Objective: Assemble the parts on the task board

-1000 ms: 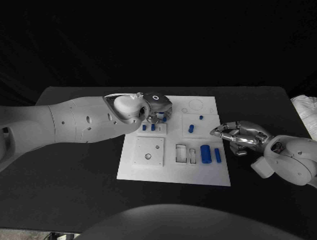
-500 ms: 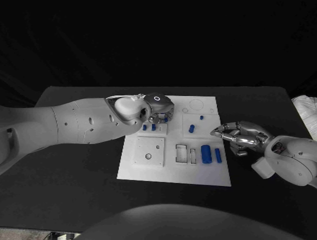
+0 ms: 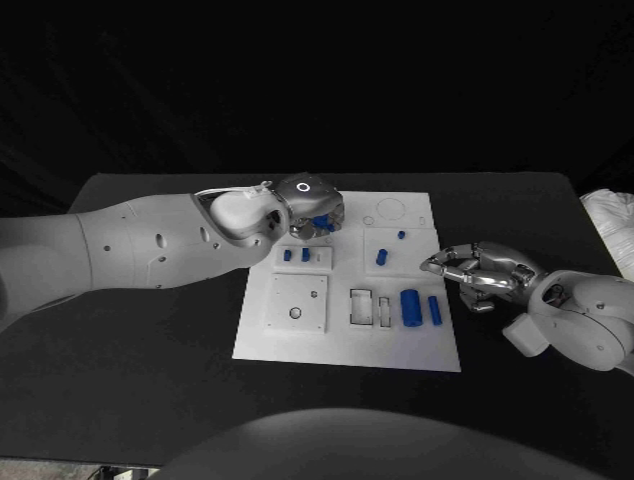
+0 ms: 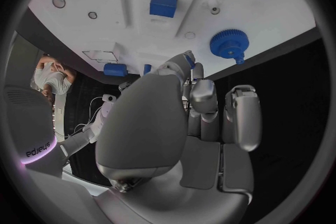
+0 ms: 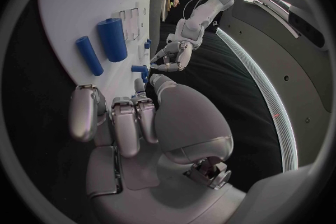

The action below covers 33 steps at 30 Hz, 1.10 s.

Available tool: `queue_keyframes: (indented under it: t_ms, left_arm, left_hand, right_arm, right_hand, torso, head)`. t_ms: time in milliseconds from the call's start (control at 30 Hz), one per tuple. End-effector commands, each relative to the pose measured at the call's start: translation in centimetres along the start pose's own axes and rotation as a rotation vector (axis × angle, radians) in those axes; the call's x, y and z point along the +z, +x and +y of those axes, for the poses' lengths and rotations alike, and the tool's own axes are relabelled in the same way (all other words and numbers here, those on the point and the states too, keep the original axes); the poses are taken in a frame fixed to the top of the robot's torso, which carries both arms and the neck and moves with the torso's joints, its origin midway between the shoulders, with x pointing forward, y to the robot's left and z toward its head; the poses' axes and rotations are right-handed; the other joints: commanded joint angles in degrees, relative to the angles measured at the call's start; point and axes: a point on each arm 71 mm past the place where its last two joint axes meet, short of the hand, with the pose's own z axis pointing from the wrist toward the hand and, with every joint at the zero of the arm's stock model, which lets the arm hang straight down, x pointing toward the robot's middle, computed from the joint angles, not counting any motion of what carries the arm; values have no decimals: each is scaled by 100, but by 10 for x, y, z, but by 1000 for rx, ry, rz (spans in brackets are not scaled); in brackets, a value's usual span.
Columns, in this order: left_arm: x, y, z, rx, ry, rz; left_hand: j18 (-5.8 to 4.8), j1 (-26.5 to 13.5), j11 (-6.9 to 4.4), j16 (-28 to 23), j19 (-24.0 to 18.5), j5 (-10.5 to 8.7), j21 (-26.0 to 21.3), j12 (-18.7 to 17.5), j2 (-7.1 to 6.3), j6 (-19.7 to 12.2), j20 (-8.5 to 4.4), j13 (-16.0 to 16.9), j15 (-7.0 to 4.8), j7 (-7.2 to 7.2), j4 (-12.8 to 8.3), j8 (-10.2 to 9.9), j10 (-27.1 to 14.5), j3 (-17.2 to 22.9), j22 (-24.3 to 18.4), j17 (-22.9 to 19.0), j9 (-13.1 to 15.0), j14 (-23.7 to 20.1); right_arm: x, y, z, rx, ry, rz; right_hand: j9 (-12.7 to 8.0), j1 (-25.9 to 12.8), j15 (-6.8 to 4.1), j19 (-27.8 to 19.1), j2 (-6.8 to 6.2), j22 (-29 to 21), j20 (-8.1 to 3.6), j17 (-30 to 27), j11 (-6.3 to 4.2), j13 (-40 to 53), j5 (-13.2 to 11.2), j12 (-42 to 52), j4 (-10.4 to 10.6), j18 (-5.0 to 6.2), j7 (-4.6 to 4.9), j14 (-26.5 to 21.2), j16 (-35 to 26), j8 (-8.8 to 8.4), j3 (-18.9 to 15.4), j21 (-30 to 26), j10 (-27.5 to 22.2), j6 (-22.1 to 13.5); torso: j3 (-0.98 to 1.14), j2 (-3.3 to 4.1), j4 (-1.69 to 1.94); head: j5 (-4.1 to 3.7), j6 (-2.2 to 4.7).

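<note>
Task board [image 3: 303, 335], left hand [image 3: 306, 208] above it, right hand [image 3: 476, 273] beside

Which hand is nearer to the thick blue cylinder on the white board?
Right. The right hand is just beside the thick blue cylinder; the left hand is over the board's far part.

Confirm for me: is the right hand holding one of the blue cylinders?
No. The right hand rests at the task board's right edge with nothing in its fingers; both blue cylinders lie on the board.

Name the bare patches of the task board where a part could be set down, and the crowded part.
Bare: the near strip of the task board below the recessed plate. Crowded: around the blue cylinders beside the right hand, and under the left hand.
</note>
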Motion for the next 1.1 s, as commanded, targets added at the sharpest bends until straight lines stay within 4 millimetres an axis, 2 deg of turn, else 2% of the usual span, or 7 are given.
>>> queue_keyframes:
  t_ms: [33,233,333,433,633,933,1100]
  left_arm:
    - [-9,-8,6,-6,14,31]
    - [-39,-6,25,-16,-30,113]
    - [-48,-3,31,-35,-55,128]
    - [-51,-1,33,-43,-65,125]
    - [-51,0,34,-48,-78,118]
    - [-49,0,35,-48,-89,109]
    - [-45,1,34,-47,-91,104]
  left_hand:
    - [-84,-43,-16,-34,317,-33,-31,-39,12,20,40,-15,-2,-27,0,-25,26,45,1261,-26,-12,-4]
    - [-78,-78,-56,-42,305,-79,-56,-93,-26,-69,35,-45,-24,-78,14,-112,51,68,1255,-46,-58,-17]
    - [-77,-90,-59,-51,302,-100,-62,-111,-39,-105,31,-54,-30,-76,21,-147,62,72,1254,-67,-77,-24]
    - [-77,-91,-57,-57,302,-108,-60,-115,-49,-121,28,-57,-32,-72,20,-162,73,73,1255,-80,-87,-26]
    - [-81,-96,-55,-50,307,-115,-47,-118,-58,-125,27,-58,-33,-69,22,-169,80,72,1259,-72,-91,-22]
    - [-79,-117,-50,-56,304,-137,-55,-134,-69,-130,25,-66,-32,-62,37,-183,83,71,1256,-89,-101,-21]
    - [-79,-116,-45,-60,304,-137,-56,-144,-67,-139,24,-71,-32,-56,38,-194,82,79,1256,-98,-108,-23]
  right_arm:
    - [-1,1,-1,1,5,19]
    - [-2,0,-2,0,9,12]
    - [-2,-1,-2,0,7,10]
    - [-2,-1,-2,0,4,10]
    - [0,0,-1,-1,1,14]
    - [0,-1,-2,0,7,13]
    - [0,-1,-2,0,8,16]
  right_hand:
    - [-4,-18,-32,-13,-7,979,-1,1509,-201,1494,36,-24,28,48,-18,597,20,8,-1,-40,778,-10]
    - [-4,-20,-32,-10,-10,980,0,1509,-201,1494,37,-24,29,48,-18,597,20,7,-3,-37,778,-10]
    - [-4,-22,-31,-12,-13,979,0,1509,-200,1494,37,-24,30,48,-18,597,20,7,-5,-39,778,-10]
    - [-4,-22,-31,-17,-14,978,0,1509,-200,1494,38,-24,30,49,-18,597,20,7,-5,-44,778,-10]
    - [-4,-22,-31,-17,-14,978,0,1509,-200,1494,38,-24,30,49,-18,597,20,7,-5,-44,778,-10]
    - [-5,-20,-31,-32,-13,972,1,1509,-200,1494,42,-24,28,54,-19,597,20,6,-3,-60,778,-12]
    - [-5,-20,-31,-36,-13,970,1,1509,-200,1494,43,-24,28,55,-19,597,20,6,-3,-65,778,-13]
  torso:
    - [7,-14,4]
    - [10,-25,37]
    - [0,-32,85]
    - [-9,-41,101]
    - [-8,-25,69]
    - [8,-31,75]
    - [1,-36,75]
  head:
    - [-23,0]
    - [-56,0]
    - [-68,0]
    - [-60,0]
    - [-30,0]
    - [-34,0]
    - [-30,0]
